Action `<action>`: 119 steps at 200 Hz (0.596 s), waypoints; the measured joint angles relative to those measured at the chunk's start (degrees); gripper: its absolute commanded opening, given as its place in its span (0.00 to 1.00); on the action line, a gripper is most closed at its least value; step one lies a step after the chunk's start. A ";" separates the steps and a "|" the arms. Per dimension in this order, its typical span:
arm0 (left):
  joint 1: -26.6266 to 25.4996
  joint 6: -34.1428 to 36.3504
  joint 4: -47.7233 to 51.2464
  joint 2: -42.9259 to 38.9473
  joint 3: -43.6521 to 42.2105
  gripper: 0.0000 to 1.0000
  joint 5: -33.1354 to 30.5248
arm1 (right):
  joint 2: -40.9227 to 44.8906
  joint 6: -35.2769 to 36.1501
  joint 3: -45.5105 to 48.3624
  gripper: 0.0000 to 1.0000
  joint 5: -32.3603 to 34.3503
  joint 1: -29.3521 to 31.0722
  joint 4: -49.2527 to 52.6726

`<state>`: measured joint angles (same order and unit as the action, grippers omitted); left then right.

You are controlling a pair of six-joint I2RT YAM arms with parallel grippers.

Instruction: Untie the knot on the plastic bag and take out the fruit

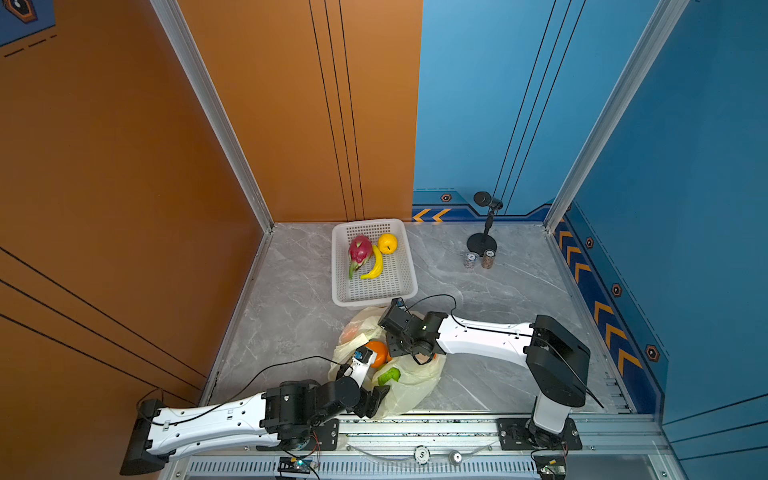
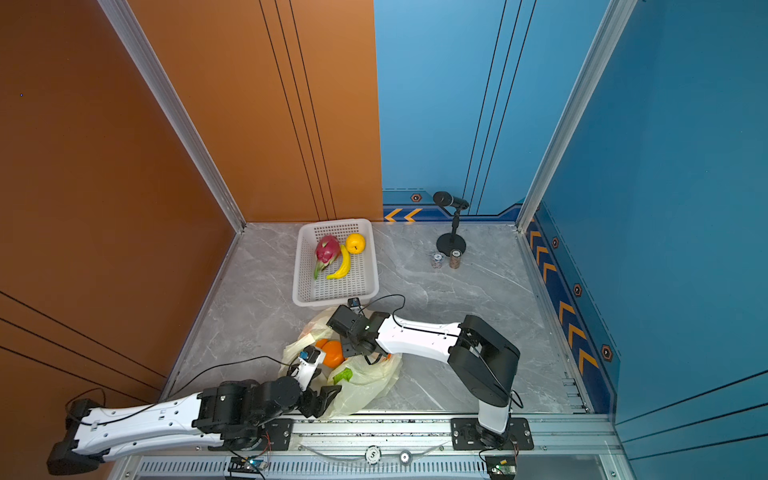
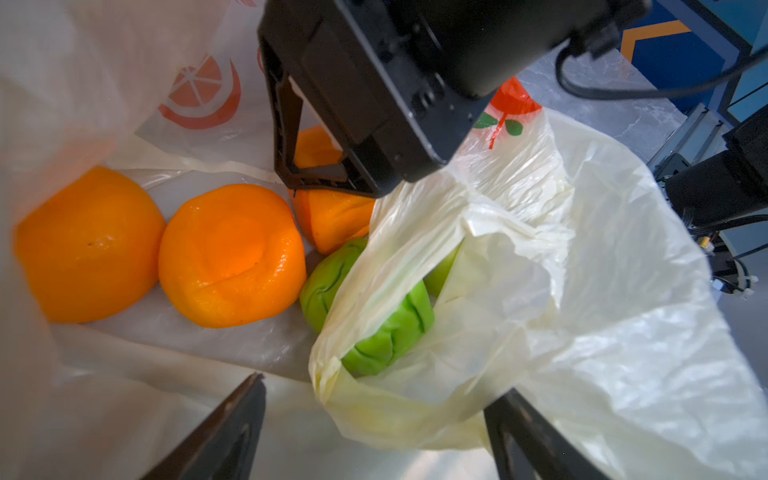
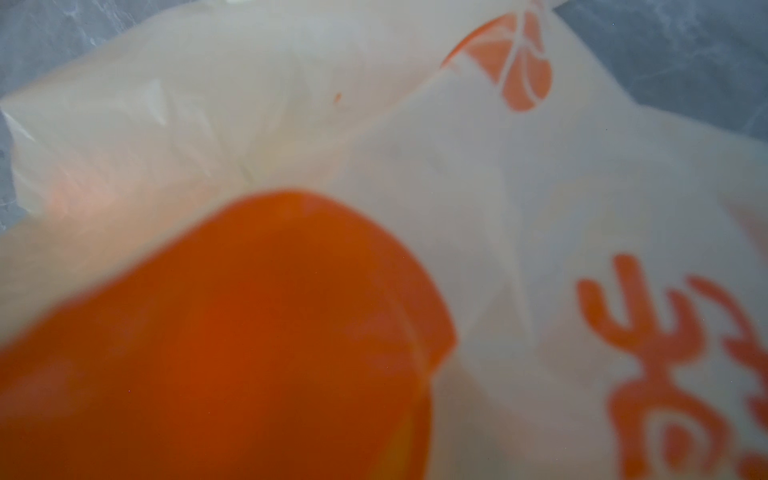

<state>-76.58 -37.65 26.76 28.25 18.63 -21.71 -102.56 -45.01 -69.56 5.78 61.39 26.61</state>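
Reaching into the open bag (image 3: pixel 582 332), our right pincer (image 3: pixel 332 185) sets one finger against the far orange (image 3: pixel 332 220). Its other finger is hidden behind its body, so we cannot tell whether it grips that fruit or only stands over it, and its own wrist view gives just an orange blur pressed close. Our left pincer (image 3: pixel 384 386) stands wide at the bag's near rim, holding nothing, with a loose fold of plastic lying between the jaws. Beside the far orange lie two more oranges (image 3: pixel 230 255) in a row, then a green fruit (image 3: pixel 374 328) half under that fold, with a second green one peeping out behind it. No knot shows anywhere and the mouth gapes, so we judge the untying done and the emptying under way. Just past the bag, the basket (image 1: pixel 388 286) on the tabletop (image 1: pixel 498 316) already carries a dragon fruit (image 1: pixel 360 249), a yellow fruit (image 1: pixel 387 243) and a banana (image 1: pixel 375 266). Next we need a firm, centred hold on the orange, a lift clear of the clinging film and a carry to the basket, with the left pinning the rim so the bag does not rise too.
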 measured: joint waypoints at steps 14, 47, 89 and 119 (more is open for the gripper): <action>0.81 1.27 1.44 -0.70 0.81 0.91 0.00 | 1.11 0.00 0.98 0.40 0.00 -0.46 -0.48; 3.19 3.89 4.02 -2.29 2.51 0.92 0.02 | 4.63 0.07 3.10 0.40 -0.31 -1.92 -2.43; 7.82 6.82 7.28 -2.73 5.11 0.93 0.68 | 7.15 0.17 4.42 0.39 -1.11 -3.23 -4.81; 12.59 8.17 9.16 -1.36 8.13 0.92 1.57 | 8.20 0.15 4.98 0.39 -1.38 -3.61 -5.90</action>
<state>-63.99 -29.47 35.92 26.89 26.76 -20.14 -94.37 -44.86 -64.58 4.40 57.78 20.71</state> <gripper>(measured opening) 0.920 0.441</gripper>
